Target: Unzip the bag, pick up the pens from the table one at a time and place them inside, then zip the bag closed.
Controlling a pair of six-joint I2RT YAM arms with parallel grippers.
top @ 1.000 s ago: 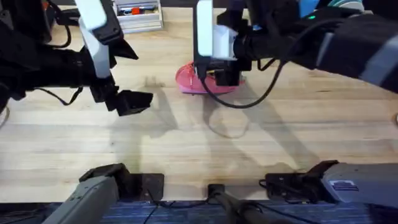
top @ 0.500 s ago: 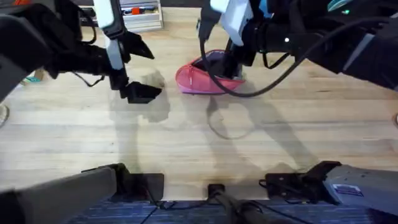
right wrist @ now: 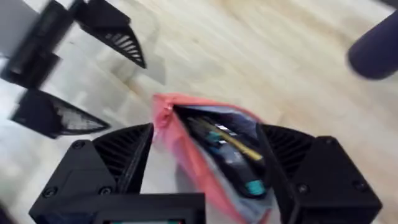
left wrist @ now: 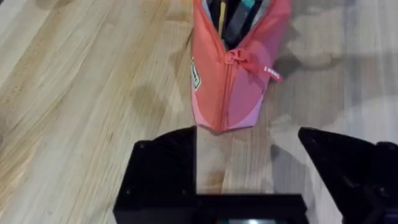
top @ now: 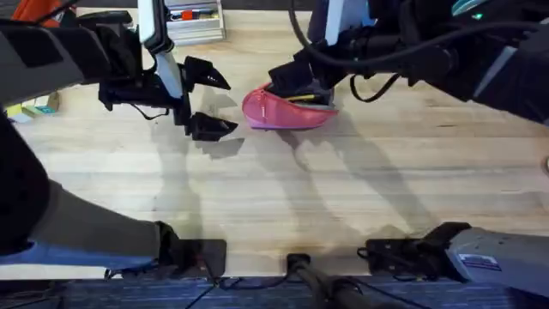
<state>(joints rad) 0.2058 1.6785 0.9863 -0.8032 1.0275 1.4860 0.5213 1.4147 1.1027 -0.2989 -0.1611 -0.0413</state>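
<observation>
The pink bag (top: 276, 113) lies on the table (top: 283, 189) at mid-back, its end facing my left gripper. In the left wrist view the bag (left wrist: 214, 93) has its zip pull (left wrist: 235, 57) near that end, and the zip is open beyond it. The right wrist view looks into the bag (right wrist: 186, 168): a yellow pen (right wrist: 239, 146) and a dark pen (right wrist: 233, 167) lie on the grey lining. My left gripper (top: 219, 103) is open just left of the bag, its fingers (left wrist: 163, 168) short of the end. My right gripper (top: 300, 86) hovers open over the bag's mouth.
A white tray (top: 193, 21) with red items stands at the back edge. Small objects (top: 30, 107) lie at the far left. Both arm bases sit at the front edge, with bare wood between them and the bag.
My left gripper has swung right, up to the bag's left end. My right gripper has lifted off the bag, and the open mouth now shows pens inside.
</observation>
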